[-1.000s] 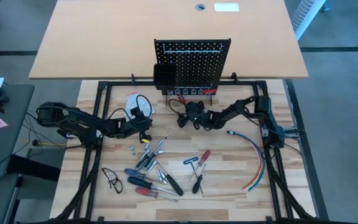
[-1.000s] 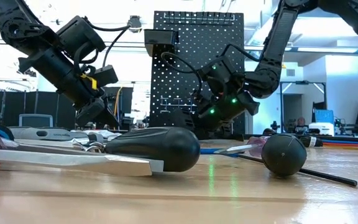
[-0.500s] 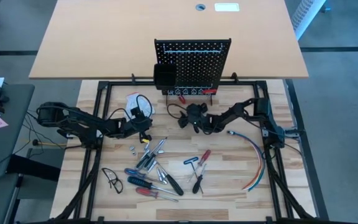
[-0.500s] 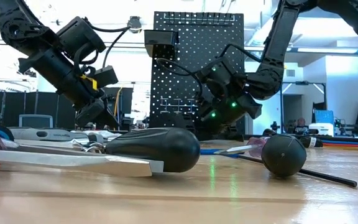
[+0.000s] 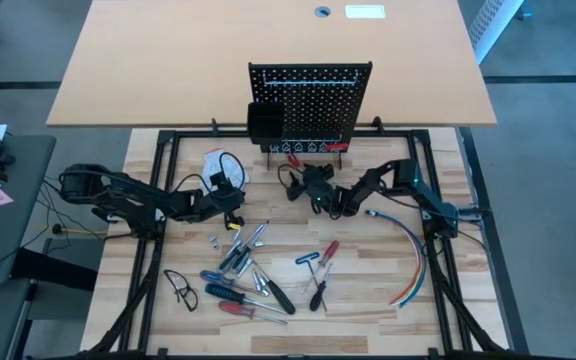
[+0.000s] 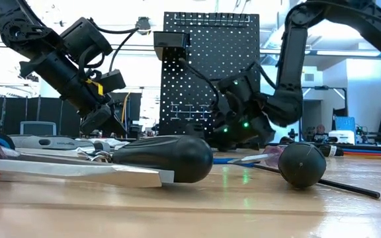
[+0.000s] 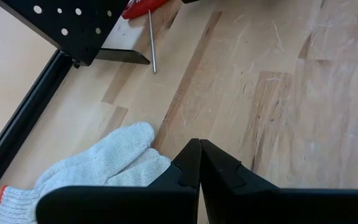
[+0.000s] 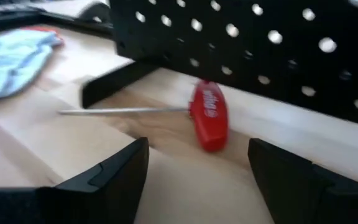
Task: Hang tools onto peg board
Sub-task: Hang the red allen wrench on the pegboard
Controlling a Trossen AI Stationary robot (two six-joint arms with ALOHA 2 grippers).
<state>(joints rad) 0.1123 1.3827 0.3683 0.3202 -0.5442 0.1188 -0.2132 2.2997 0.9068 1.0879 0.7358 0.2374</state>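
The black peg board (image 5: 308, 105) stands upright at the table's far side, with a black bin (image 5: 263, 122) on it. A red-handled T key (image 8: 209, 115) lies flat on the table at the board's foot; it also shows in the high view (image 5: 290, 158). My right gripper (image 8: 197, 180) is open and low just in front of the key, one finger to each side of it and short of it. My left gripper (image 7: 199, 158) is shut and empty beside the white glove (image 7: 104, 165). The other tools (image 5: 258, 270) lie in a pile nearer the front.
A bundle of coloured cables (image 5: 408, 250) lies at the right. Safety glasses (image 5: 180, 288) lie at the front left. In the low view a black screwdriver handle (image 6: 164, 157) and a black ball handle (image 6: 301, 165) lie close to the camera. The board's foot (image 8: 114, 84) stands beside the key.
My right gripper has risen a little over the table just in front of the peg board's foot, and its arm has folded lower. My left arm has kept still.
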